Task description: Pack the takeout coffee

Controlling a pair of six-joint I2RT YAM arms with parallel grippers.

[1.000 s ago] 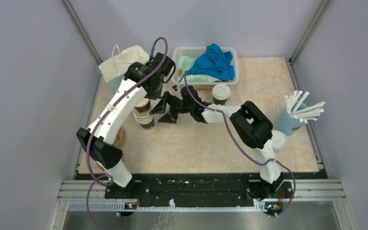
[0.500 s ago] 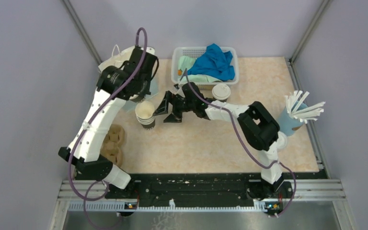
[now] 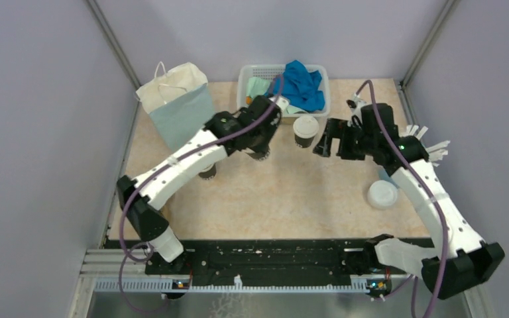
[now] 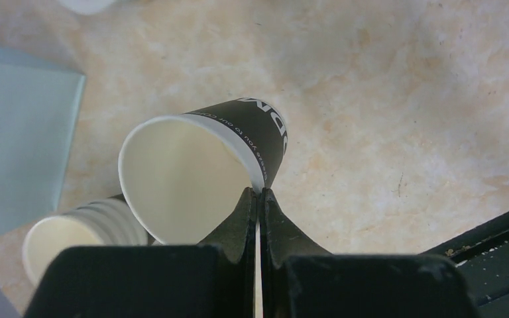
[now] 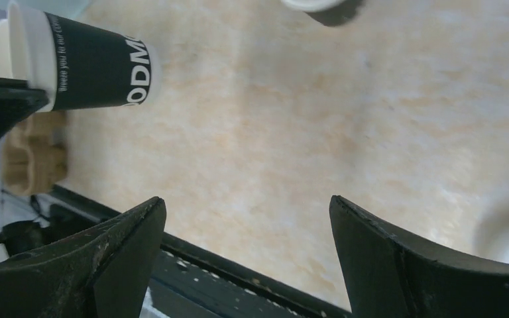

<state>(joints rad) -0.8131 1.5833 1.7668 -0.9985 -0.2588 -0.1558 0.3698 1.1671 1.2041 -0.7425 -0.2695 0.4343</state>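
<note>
Coffee cup (image 4: 192, 165), black-walled with white lettering and no lid, is over the middle of the table (image 3: 272, 199), toward the far side. The left gripper (image 4: 258, 193) has it pinched at the rim: its two fingers are pressed almost together with the paper wall between them. The base hangs above the table.

The packing looks to be at an early stage. Only one cup (image 3: 305, 130) wears its lid; it stands just in front of the basket (image 3: 258, 68). A loose lid (image 3: 382, 194) lies on the right side of the table, well apart from the held cup and near the right arm. Ribbed cups (image 4: 99, 222) with no lid stand beside the held one, to the left in the top view. The part of the brown tray (image 5: 33, 156) that shows is empty, and no cup can be seen in the paper bag (image 3: 175, 106). So, in my judgement, the lids and all the loading are left to do.

The held cup has its mouth toward the wrist and its base away from it, toward the table. Its long axis seems to lean and is not fully upright, but the exact tilt is hard to read.

The right gripper (image 5: 246, 200) is spread wide and holds nothing; it hovers near the lidded cup.
</note>
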